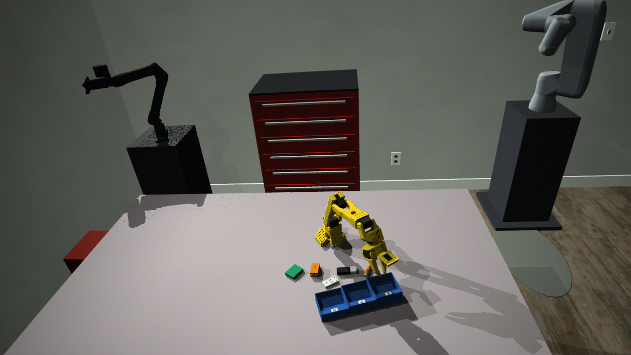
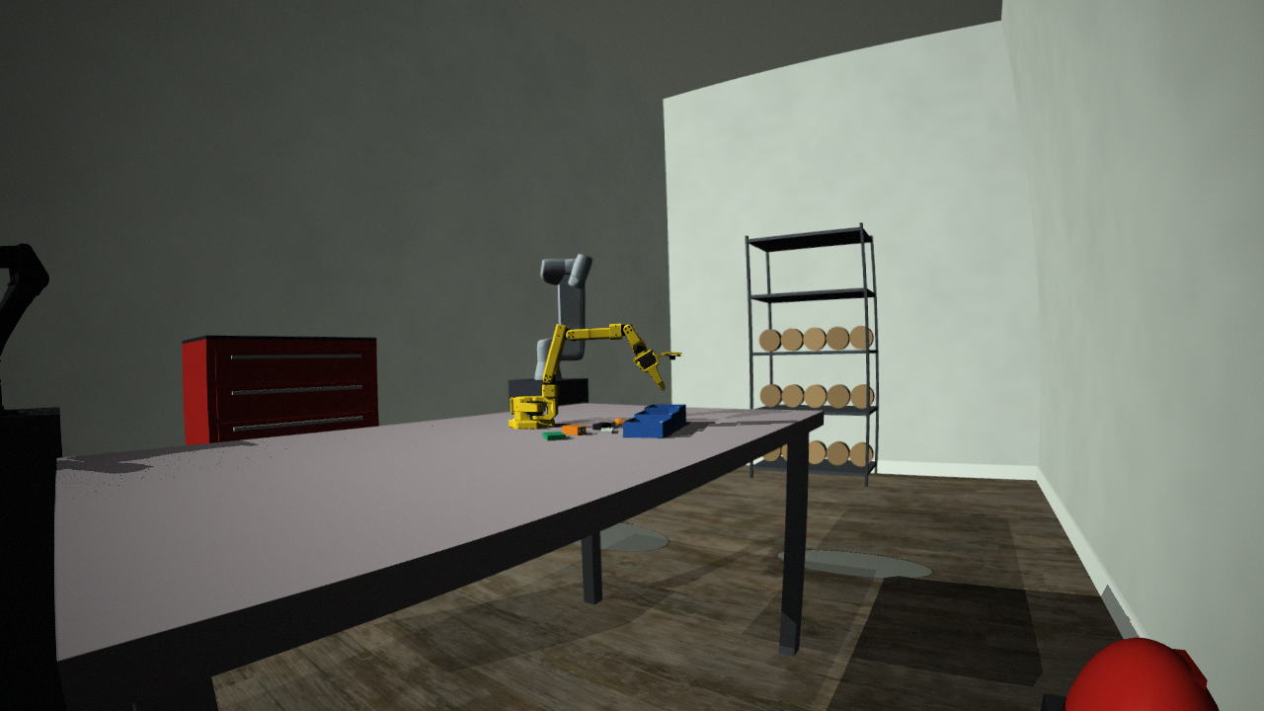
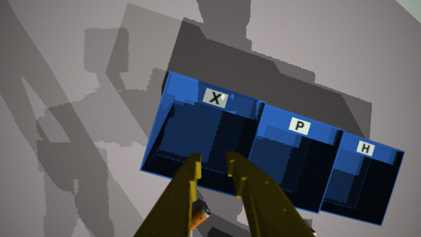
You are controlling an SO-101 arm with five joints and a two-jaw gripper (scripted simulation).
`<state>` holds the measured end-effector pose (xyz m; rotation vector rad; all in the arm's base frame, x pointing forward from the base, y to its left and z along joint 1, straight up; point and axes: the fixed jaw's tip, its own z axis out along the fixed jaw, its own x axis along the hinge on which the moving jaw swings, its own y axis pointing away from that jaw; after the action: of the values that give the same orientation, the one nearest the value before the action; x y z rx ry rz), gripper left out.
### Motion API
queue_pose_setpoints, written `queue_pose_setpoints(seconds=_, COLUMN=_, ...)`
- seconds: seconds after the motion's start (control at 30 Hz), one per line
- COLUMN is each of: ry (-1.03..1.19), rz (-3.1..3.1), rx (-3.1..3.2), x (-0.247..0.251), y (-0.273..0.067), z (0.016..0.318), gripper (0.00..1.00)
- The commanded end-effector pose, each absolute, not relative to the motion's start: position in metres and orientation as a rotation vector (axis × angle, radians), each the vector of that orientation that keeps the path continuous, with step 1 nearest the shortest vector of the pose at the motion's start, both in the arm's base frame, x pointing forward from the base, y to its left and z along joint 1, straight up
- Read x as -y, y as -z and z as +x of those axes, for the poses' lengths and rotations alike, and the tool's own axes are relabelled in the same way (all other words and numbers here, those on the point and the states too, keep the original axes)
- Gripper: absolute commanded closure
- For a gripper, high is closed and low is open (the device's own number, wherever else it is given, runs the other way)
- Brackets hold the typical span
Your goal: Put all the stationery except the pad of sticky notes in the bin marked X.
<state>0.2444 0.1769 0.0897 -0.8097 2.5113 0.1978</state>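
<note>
Arm: yellow arm (image 1: 353,216) stands on the grey table (image 1: 198,273), bent over and reaching down toward the bins.

Gripper: gripper (image 3: 213,164) hangs above the near edge of the X bin; in the side view it sits well above the bin tops (image 2: 658,378).

Fingers: open, a narrow gap showing between the tips, nothing gripped in it.

Bins: three blue bins in a row, touching; X bin (image 3: 171,115) at one end, P bin (image 3: 273,131) in the middle, H bin (image 3: 391,158) at the other end. All stand on the table. Their insides are dark; I cannot make out anything lying in them.

Orange cylinder: small orange cylinder (image 3: 198,215) with a grey end lies on the table just outside the X bin, partly hidden behind one finger; also seen from above (image 1: 367,270), beside the gripper.

Black and grey block: black block with a grey end (image 1: 347,270) lies near the bins, between the orange box and the gripper.

White tile: white tile with dark dots (image 1: 330,281) lies just beside the end bin farthest from the gripper.

Orange box: small orange box (image 1: 314,268) lies between the green pad and the black block.

Green pad: flat green pad (image 1: 294,271), farthest from the bins.
</note>
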Motion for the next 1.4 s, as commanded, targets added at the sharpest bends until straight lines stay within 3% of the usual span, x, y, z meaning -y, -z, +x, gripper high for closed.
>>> queue_pose_setpoints(seconds=0.0, ry=-0.223, rz=-0.798, rx=-2.459, x=-0.182, y=-0.104, z=0.247, gripper=0.93)
queue_pose_setpoints(seconds=1.07, ry=-0.223, rz=-0.798, rx=-2.459, x=-0.182, y=-0.105, z=0.247, gripper=0.93)
queue_pose_setpoints(seconds=1.37, ry=-0.223, rz=-0.798, rx=-2.459, x=-0.176, y=-0.136, z=0.238, gripper=0.93)
